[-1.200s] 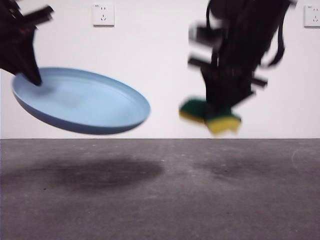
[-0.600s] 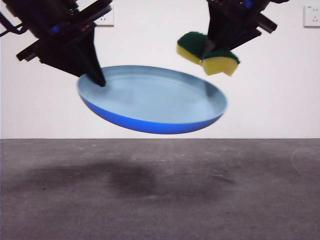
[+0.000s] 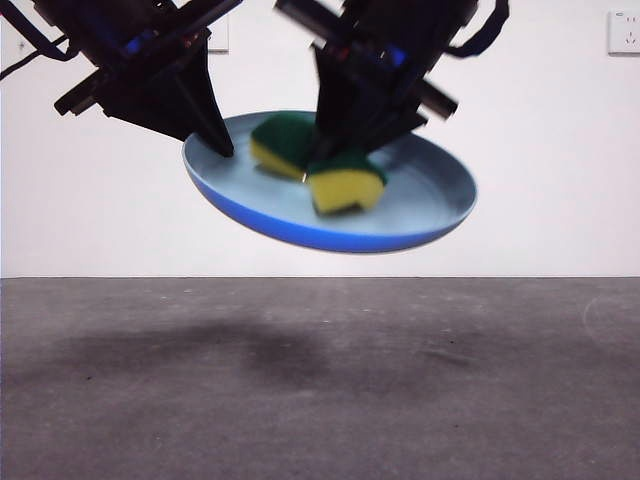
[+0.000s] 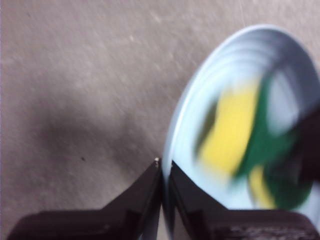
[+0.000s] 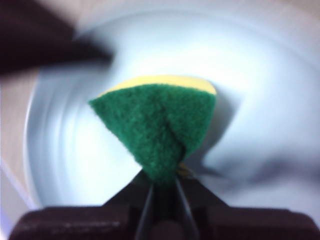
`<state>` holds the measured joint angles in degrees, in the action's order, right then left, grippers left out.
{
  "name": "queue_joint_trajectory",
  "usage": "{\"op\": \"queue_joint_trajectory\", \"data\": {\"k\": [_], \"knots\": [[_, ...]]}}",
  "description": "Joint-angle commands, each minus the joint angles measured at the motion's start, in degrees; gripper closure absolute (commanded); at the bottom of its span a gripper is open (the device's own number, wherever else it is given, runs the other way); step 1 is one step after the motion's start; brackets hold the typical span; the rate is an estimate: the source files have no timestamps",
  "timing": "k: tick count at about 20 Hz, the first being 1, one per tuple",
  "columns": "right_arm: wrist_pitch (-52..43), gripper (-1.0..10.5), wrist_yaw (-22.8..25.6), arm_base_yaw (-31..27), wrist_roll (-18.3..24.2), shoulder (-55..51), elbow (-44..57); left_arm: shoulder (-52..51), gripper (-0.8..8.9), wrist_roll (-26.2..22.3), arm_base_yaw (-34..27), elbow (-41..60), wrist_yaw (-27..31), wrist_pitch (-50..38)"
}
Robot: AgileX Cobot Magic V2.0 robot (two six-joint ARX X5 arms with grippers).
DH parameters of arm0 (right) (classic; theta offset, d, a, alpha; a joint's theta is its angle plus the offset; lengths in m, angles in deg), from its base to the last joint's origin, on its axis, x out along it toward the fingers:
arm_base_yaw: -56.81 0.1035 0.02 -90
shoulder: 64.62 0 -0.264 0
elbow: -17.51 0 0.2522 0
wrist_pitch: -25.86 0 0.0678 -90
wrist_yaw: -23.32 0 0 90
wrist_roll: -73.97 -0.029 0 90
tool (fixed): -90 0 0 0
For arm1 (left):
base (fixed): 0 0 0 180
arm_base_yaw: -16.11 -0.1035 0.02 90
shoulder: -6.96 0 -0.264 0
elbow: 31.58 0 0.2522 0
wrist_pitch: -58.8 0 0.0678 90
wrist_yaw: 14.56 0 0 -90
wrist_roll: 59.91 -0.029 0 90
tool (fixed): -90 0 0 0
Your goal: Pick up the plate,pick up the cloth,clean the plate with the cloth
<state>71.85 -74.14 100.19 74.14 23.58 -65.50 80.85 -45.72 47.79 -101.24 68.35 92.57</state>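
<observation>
One plate (image 3: 420,200), one cloth (image 3: 345,185), two grippers, all up in the air above the grey, rough-grained table (image 3: 320,390). The plate is round, shallow, light blue, matte inside with a darker blue underside, and it hangs tilted across the upper middle of the front view. The left gripper (image 4: 163,167) comes in from the upper left there, its black jaws pinched narrow on the plate's thin rim, one jaw on each side of the edge. The right gripper (image 5: 162,185) drops in from the top centre, jaws clamped tight on the cloth. That cloth is a small yellow foam block with a fuzzy dark green scouring layer, squeezed so it folds into two lobes, and it sits over the plate's inner surface, apparently pressed against it. In the left wrist view it is only a yellow-green blur. On the white wall behind, two sockets (image 3: 625,30) sit at the upper corners, one mostly hidden by the left arm.
</observation>
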Motion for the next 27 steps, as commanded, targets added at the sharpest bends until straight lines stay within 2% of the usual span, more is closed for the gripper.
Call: {"op": "queue_joint_trajectory", "data": {"k": [1, 2, 3, 5, 6, 8, 10, 12, 15, 16, 17, 18, 21, 22, 23, 26, 27], "knots": [[6.6, 9.6, 1.7, 1.4, -0.7, 1.8, 0.3, -0.1, 8.21, 1.3, -0.3, -0.3, -0.7, -1.9], [9.7, 9.6, 4.6, 1.7, -0.7, 1.8, 0.3, -0.1, 8.21, 1.3, -0.3, -0.3, -0.7, -1.9], [13.2, 9.6, 10.6, 2.3, -0.7, 1.6, 0.3, -0.1, 8.21, 1.3, -0.3, -0.3, -0.7, -1.9], [16.7, 9.6, 26.7, 2.1, -0.8, 0.6, 0.3, -0.1, 8.21, 1.3, -0.3, -0.3, -1.4, -1.0], [15.5, 9.6, 34.1, 2.0, -0.8, 0.2, 0.3, -0.1, 8.21, 1.2, -0.3, -0.3, -2.8, -0.5], [11.1, 9.6, 38.7, 1.6, -0.7, 0.0, 0.3, -0.1, 8.21, 1.2, -0.1, -0.3, -4.9, -0.2], [5.2, 9.6, 36.9, 0.5, -0.7, -0.3, 0.3, -0.1, 8.21, 1.3, -0.1, -0.3, -6.0, -0.5], [-0.9, 9.6, 29.5, -0.3, -0.8, -0.3, 0.3, -0.1, 8.21, 1.3, -0.1, -0.3, -6.5, -0.5], [-8.6, 9.6, 7.7, -0.5, -2.8, -0.2, 0.3, -0.1, 8.21, 1.3, -0.2, -0.3, -6.4, -1.0], [-9.0, 9.6, 2.5, -0.2, -3.9, -0.2, 0.3, -0.1, 8.21, 1.3, -0.3, -0.3, -6.4, -1.8], [-8.4, 9.6, -0.7, 0.2, -4.3, -0.2, 0.3, -0.1, 8.21, 1.3, -0.3, -0.3, -6.3, -2.7], [-6.2, 9.6, -2.7, 0.9, -4.3, -0.2, 0.3, -0.1, 8.21, 1.7, -0.4, -0.3, -6.3, -3.9], [5.2, 9.6, -2.0, 1.4, -1.5, -0.2, 0.3, -0.1, 8.21, 3.9, -1.4, -0.4, -6.6, -5.8], [9.5, 9.6, 1.3, 1.4, -0.3, -0.2, 0.3, -0.1, 8.21, 4.1, -1.5, -0.4, -6.6, -5.8], [12.7, 9.6, 6.8, 1.3, 0.0, -0.2, 0.3, -0.1, 8.21, 4.1, -1.5, -0.4, -6.6, -5.4], [14.6, 9.6, 35.2, 1.0, -0.6, -0.3, 0.3, -0.1, 8.21, 4.0, -1.4, -0.4, -7.0, -3.5], [11.8, 9.6, 41.6, 0.8, -0.7, -0.3, 0.3, -0.1, 8.21, 3.8, -1.3, -0.4, -7.3, -2.8]]}}
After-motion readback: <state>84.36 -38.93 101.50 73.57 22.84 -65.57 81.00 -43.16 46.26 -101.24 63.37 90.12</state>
